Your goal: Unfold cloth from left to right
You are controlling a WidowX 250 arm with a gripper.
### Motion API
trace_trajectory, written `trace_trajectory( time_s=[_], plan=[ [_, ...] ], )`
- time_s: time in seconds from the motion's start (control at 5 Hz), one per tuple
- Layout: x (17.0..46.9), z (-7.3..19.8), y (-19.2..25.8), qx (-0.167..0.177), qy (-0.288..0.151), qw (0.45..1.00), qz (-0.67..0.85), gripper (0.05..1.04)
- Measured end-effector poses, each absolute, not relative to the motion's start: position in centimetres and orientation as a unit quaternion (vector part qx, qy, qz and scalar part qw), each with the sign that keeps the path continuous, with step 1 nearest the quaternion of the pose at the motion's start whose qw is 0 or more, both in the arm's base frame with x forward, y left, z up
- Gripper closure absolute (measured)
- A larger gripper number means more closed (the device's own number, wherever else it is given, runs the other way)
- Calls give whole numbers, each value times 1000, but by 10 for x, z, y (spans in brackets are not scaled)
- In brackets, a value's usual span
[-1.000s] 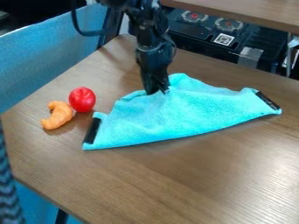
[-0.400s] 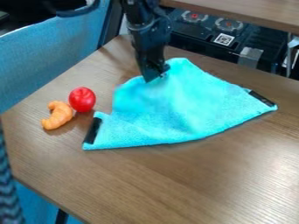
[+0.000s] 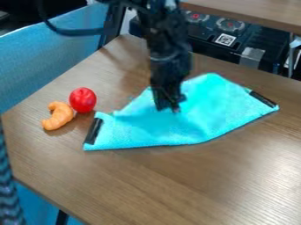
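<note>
In the camera view, you've brought the black two-finger gripper (image 3: 167,107), grip impossible to tell, nearer the camera over the black-ended, roughly triangular turquoise cloth (image 3: 214,107), right of the round red toy (image 3: 83,99), but unfolding looks unfinished.

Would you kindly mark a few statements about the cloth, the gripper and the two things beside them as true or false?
1. The gripper hangs over the turquoise cloth. True.
2. The cloth is spread into a full rectangle. False: its outline is irregular, its far edge rising to a peak.
3. The red round thing sits beside the curved orange thing. True.
4. Both of these lie on the cloth. False: they lie on the wooden table.
</note>
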State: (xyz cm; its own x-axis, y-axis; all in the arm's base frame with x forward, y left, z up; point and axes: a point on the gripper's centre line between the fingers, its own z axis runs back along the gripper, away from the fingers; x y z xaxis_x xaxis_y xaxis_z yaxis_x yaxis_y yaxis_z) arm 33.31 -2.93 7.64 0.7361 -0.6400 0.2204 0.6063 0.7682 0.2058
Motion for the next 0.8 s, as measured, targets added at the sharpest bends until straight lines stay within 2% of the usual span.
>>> trace_trajectory(
  time_s=[0.2,0.4,0.8],
  plan=[
    [311,77,-44,71,-140,919,-361,1031],
    [289,84,-49,60,-147,914,-373,1032],
    [249,68,-65,48,-114,907,-403,1032]
  ],
)
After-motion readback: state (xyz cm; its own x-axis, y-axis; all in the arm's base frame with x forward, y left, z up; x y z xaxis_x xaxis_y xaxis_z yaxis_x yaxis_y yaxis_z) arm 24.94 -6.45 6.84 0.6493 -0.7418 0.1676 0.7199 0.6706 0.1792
